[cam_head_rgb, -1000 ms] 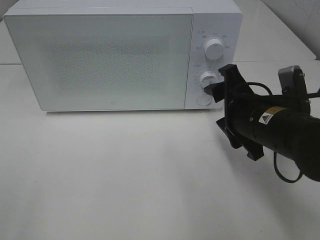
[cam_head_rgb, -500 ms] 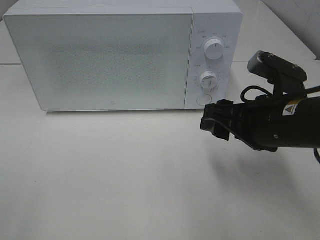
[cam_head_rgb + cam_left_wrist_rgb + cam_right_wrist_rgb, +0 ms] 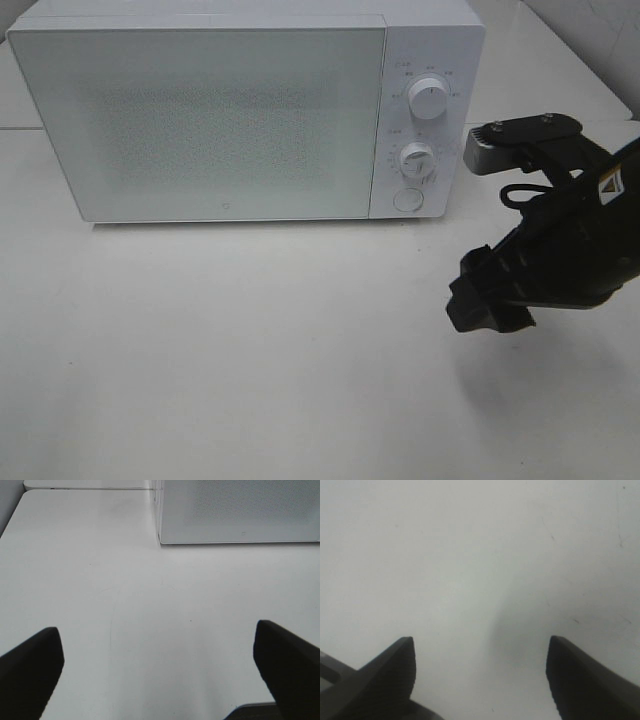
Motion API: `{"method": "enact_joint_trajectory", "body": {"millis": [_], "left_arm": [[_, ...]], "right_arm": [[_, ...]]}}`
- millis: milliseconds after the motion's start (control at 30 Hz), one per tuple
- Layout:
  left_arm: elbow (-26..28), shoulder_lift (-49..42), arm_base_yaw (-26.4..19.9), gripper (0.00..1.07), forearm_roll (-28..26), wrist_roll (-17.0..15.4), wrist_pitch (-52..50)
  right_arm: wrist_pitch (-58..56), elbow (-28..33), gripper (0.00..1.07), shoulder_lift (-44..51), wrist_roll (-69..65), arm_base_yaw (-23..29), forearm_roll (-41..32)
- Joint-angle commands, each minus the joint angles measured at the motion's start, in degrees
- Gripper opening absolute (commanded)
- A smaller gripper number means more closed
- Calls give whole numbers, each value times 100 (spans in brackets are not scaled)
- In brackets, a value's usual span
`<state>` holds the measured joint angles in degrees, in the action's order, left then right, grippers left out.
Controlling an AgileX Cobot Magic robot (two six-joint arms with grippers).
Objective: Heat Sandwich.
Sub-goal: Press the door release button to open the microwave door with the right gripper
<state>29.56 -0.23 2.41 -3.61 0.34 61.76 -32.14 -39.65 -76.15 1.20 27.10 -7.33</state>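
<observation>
**A:** Where does the high camera put the job?

**B:** The boxy white microwave (image 3: pixel 230 120) stands at the back of the pale worktop (image 3: pixel 250 350) with its frosted door (image 3: pixel 200 115) shut. The sandwich shows nowhere. It may be behind that door, but the panel hides whatever is inside. The black right arm (image 3: pixel 570 255) hangs to the right of and below the control strip, and the right fingers (image 3: pixel 480 305) tilt down toward the bare worktop, well apart from the upper dial (image 3: pixel 429 99), the lower dial (image 3: pixel 417 158) and the round button (image 3: pixel 407 200).

**A:** And the left wrist camera?

**B:** The left fingers (image 3: pixel 32 665) are spread wide with nothing between them. They sit low over the worktop, with the microwave's front corner ahead of them.

**A:** The right wrist camera?

**B:** The right fingers stand fairly wide and hold nothing, with only worktop showing between them.

**A:** So which step is this?

**B:** Probably one around the controls, with the door closed and both arms free. Whether the heating is set cannot be told, because the dial marks are too small to read. If it is not set, the right arm must rise to a dial and narrow its fingers around the knob. If it is set, the round button, seemingly the door release, is the likely next target.
</observation>
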Motion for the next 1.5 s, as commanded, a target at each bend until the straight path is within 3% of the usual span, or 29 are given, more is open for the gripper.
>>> {"method": "enact_joint_trajectory", "body": {"millis": [33, 433, 933, 1200, 1500], "left_arm": [[-6, -109, -6, 98, 11, -34, -63], [-6, -109, -6, 98, 11, -34, -63], [-6, -109, -6, 98, 11, -34, -63], [-6, -109, -6, 98, 11, -34, -63], [-6, -109, -6, 98, 11, -34, -63]], "right_arm": [[-722, -143, 72, 195, 57, -34, 281], [-2406, -206, 72, 1604, 57, -34, 241], [-3168, -11, 72, 4939, 57, -52, 292], [-3186, 613, 72, 6583, 57, -1226, 286], [-2807, 911, 72, 7437, 52, -2114, 269]]}}
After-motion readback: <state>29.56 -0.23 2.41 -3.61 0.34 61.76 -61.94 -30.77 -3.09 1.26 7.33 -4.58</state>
